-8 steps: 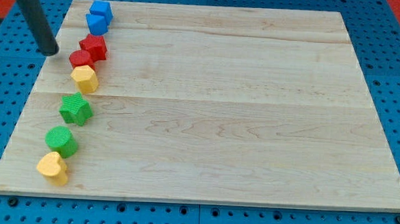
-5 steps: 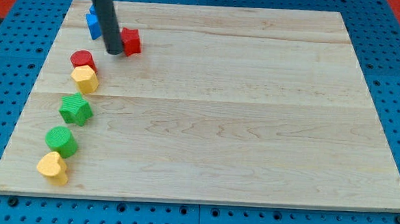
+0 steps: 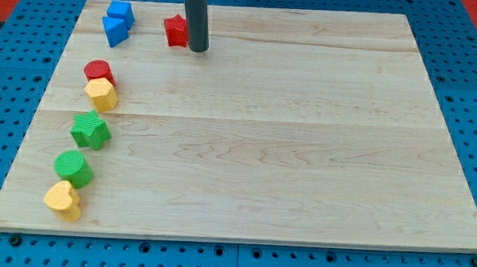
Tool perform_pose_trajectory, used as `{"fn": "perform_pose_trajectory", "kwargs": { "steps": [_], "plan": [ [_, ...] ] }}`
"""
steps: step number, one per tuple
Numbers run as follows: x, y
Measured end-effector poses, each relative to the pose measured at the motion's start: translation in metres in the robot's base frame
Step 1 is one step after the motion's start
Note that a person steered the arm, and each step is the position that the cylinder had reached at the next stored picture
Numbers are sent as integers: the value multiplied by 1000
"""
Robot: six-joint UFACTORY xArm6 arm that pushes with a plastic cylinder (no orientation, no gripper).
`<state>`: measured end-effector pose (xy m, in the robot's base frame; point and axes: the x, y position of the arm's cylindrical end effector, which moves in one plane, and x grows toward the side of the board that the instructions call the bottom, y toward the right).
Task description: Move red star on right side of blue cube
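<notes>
The red star [image 3: 175, 31] lies near the view's top on the wooden board [image 3: 304, 137], partly hidden on its right by my rod. My tip [image 3: 197, 49] rests against the star's right side, slightly below it. The blue cube [image 3: 120, 13] sits at the top left with a second blue block [image 3: 114, 31] touching it just below. The star is to the right of both blue blocks, with a clear gap between them.
Down the board's left side lie a red cylinder [image 3: 98, 70], a yellow block [image 3: 101, 94], a green star [image 3: 90, 130], a green cylinder [image 3: 73, 167] and a yellow heart [image 3: 62, 199]. Blue pegboard surrounds the board.
My tip swept from the board's left edge to the right and up, carrying the red star out of the column to the right of the blue blocks. The tip now stands on the star's right.
</notes>
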<state>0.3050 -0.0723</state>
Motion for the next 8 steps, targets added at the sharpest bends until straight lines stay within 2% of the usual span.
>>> {"fn": "perform_pose_trajectory", "kwargs": {
  "steps": [4,6,8],
  "plan": [
    [-28,-21],
    [-30,-52],
    [-32,-55]
  ]
}}
